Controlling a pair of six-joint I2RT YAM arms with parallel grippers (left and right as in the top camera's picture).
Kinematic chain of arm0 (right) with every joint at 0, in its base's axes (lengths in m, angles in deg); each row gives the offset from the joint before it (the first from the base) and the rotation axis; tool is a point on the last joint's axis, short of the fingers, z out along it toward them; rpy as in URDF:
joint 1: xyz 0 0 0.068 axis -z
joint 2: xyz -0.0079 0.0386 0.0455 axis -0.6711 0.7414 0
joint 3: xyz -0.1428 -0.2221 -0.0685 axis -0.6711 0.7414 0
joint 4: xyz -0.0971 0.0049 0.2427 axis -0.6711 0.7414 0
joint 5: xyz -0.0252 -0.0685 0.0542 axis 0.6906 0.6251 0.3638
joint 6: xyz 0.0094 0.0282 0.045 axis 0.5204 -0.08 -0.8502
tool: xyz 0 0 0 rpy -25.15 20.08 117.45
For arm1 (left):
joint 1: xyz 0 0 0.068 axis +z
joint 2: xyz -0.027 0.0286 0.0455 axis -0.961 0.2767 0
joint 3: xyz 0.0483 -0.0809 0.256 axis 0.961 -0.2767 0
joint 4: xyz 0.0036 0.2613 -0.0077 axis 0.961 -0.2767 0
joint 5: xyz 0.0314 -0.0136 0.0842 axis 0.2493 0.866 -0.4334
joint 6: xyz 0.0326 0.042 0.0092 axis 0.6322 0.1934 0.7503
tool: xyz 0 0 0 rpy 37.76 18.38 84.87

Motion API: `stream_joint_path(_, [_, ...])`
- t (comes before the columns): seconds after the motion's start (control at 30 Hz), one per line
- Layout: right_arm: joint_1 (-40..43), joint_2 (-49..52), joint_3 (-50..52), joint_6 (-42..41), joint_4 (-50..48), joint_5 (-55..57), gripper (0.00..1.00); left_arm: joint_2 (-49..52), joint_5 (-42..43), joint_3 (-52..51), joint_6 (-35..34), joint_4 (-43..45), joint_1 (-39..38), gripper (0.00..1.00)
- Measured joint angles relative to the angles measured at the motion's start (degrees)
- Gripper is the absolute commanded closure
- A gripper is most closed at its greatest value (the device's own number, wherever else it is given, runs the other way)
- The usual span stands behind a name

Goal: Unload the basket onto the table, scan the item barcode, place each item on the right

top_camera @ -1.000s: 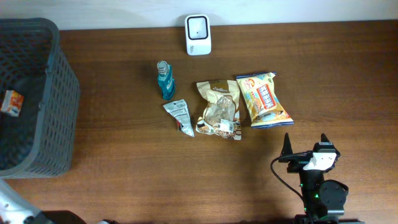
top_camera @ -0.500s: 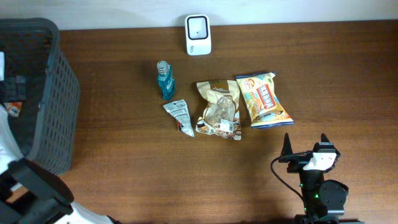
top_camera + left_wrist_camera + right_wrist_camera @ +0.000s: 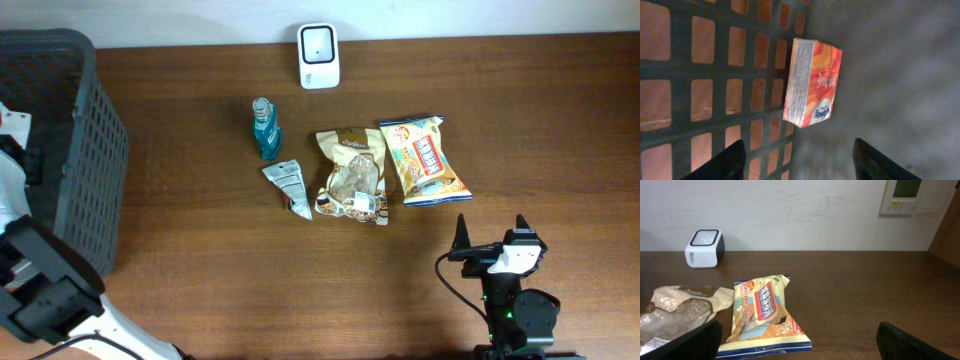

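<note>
An orange-and-white packet [image 3: 812,82] lies inside the grey basket [image 3: 92,150], against its mesh wall. In the left wrist view my left gripper [image 3: 799,144] hovers just short of the packet, open, with nothing between its dark fingers. From overhead, the left arm [image 3: 35,290] shows, reaching into the basket and hiding the packet. The white barcode scanner [image 3: 319,55] stands at the table's back edge. My right gripper [image 3: 492,224] rests open near the front right, empty, facing the yellow snack bag [image 3: 765,312].
On the table's middle lie a teal bottle [image 3: 266,130], a silver sachet [image 3: 289,187], a beige cookie bag [image 3: 352,175] and the yellow snack bag [image 3: 424,160]. The basket's mesh wall [image 3: 700,90] stands close to the left finger.
My left arm has swung in from the lower left and over the basket, covering the orange packet in the overhead view. The right arm and the table items have not moved.
</note>
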Motion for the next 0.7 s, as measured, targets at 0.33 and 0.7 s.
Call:
stream_joint_path(0.33, [0.0, 0.0, 0.0, 0.0, 0.0, 0.0, 0.02, 4.7, -0.2, 0.0, 0.6, 2.1, 0.0, 0.35])
stream_joint_path(0.7, [0.0, 0.0, 0.0, 0.0, 0.0, 0.0, 0.02, 5.5, 3.7, 0.0, 0.7, 5.4, -0.1, 0.42])
